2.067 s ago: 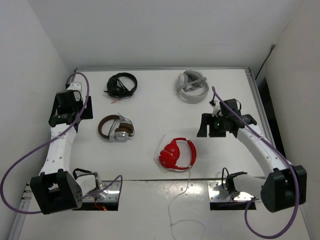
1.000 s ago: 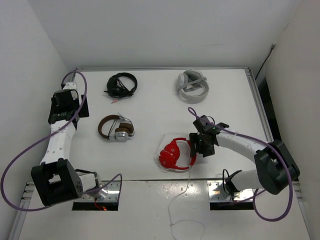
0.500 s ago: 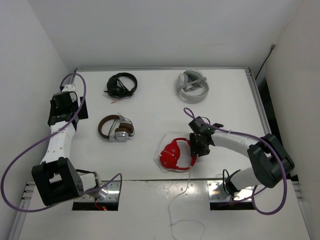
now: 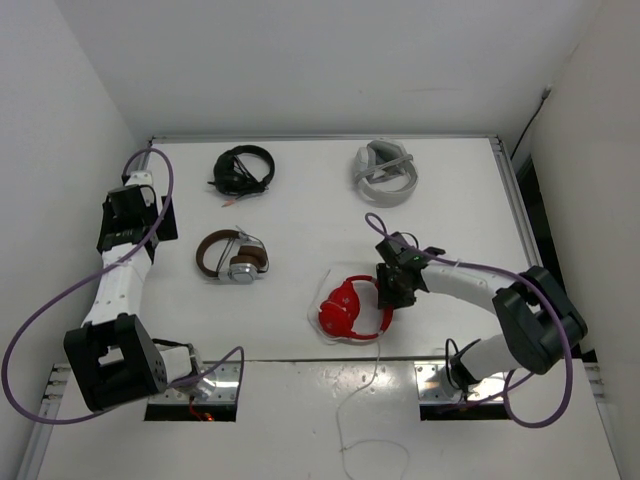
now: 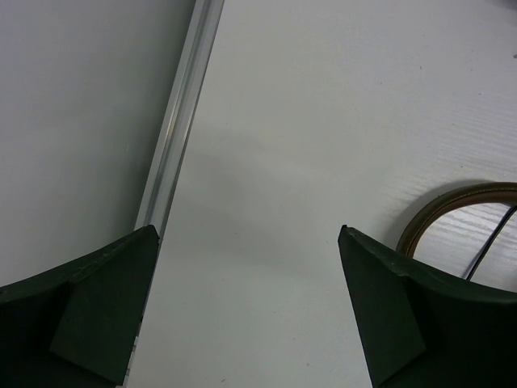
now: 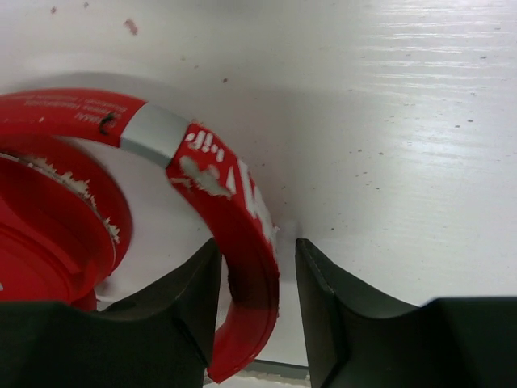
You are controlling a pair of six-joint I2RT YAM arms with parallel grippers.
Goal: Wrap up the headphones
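Red headphones (image 4: 352, 309) lie near the front of the table (image 4: 300, 210). The right gripper (image 6: 257, 244) is closing on the headband (image 6: 234, 210). The left gripper (image 5: 248, 234) hangs wide open, far off. It looks like the grabbing step. Next comes moving the headphones.

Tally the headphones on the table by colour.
Red headphones: 1
Black headphones: 1
Brown headphones: 1
Grey headphones: 1
Total: 4
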